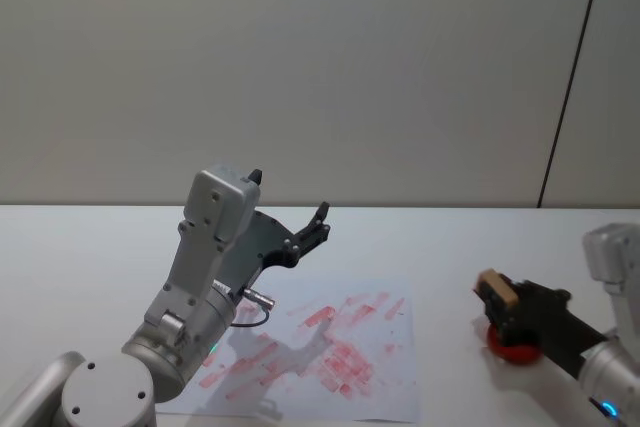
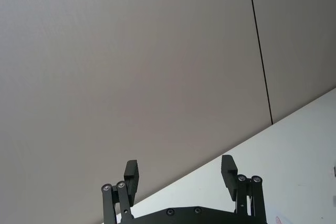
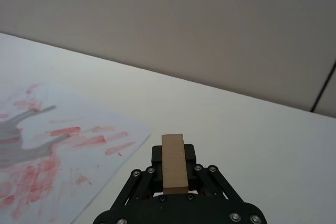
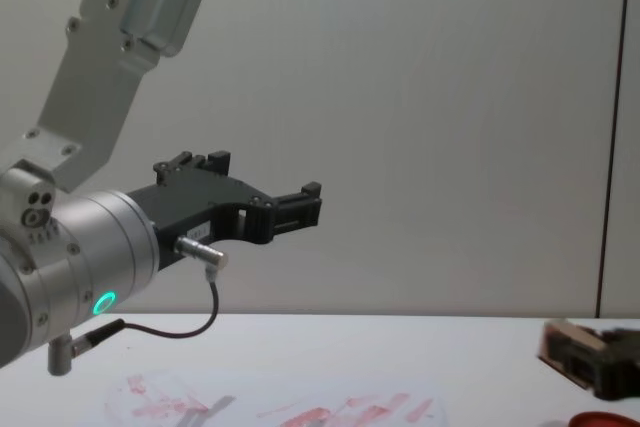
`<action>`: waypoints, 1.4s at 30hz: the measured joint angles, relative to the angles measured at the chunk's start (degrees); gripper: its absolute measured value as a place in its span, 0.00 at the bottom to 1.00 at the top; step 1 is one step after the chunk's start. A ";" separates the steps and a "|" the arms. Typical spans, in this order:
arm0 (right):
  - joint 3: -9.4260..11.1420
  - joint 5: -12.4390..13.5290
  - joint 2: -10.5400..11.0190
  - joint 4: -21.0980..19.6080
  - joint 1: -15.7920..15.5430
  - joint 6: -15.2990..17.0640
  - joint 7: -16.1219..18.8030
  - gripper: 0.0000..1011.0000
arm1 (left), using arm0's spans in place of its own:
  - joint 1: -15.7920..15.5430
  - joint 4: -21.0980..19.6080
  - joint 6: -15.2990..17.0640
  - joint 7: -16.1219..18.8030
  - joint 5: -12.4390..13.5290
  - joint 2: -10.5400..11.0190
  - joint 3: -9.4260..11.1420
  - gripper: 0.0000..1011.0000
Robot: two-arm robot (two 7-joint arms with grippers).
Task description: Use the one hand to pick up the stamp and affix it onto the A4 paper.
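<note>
"So the right hand (image 1: 503, 304), what did it have?"

"It had the stamp (image 3: 174, 162). Both black fingers were closed tight on the sides of the pale wooden block, which stuck out from between them, and it held nothing else."

"Where was that?"

"Up off the counter (image 1: 450, 237), near its right edge. The hand hung over a red rounded object (image 1: 513, 345) that sat on the surface there (I could not tell whether the two touched). The stamp itself was clear of the counter and pointed toward the middle."

"And the A4 paper (image 1: 395, 387)?"

"It lay flat, close to the near edge and about midway along it, smeared with red and pink marks. The stamp was off to its right, apart from the sheet and not over it."

"What about the other arm?"

"The left hand (image 2: 180, 167) was raised well above the counter on the left side, over the far left part of the paper. Its fingers were spread wide with nothing between them, aimed at the grey wall (image 2: 157, 51). A dark cable (image 4: 190, 329) looped under its wrist, and a green ring light (image 4: 103, 302) glowed on the arm."
</note>
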 joint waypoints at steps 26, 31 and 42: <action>-5.81 -9.87 -6.35 4.67 5.74 -1.13 5.35 0.22 | 0.00 0.00 0.00 0.00 0.00 0.00 0.00 0.99; -6.63 -11.22 -7.39 6.61 6.74 -1.21 5.38 0.22 | 0.00 0.00 0.00 0.00 0.00 0.00 0.00 0.99; -7.82 -12.91 -9.07 10.48 8.39 -1.16 5.42 0.22 | 0.00 0.00 0.00 0.00 0.00 0.00 0.00 0.99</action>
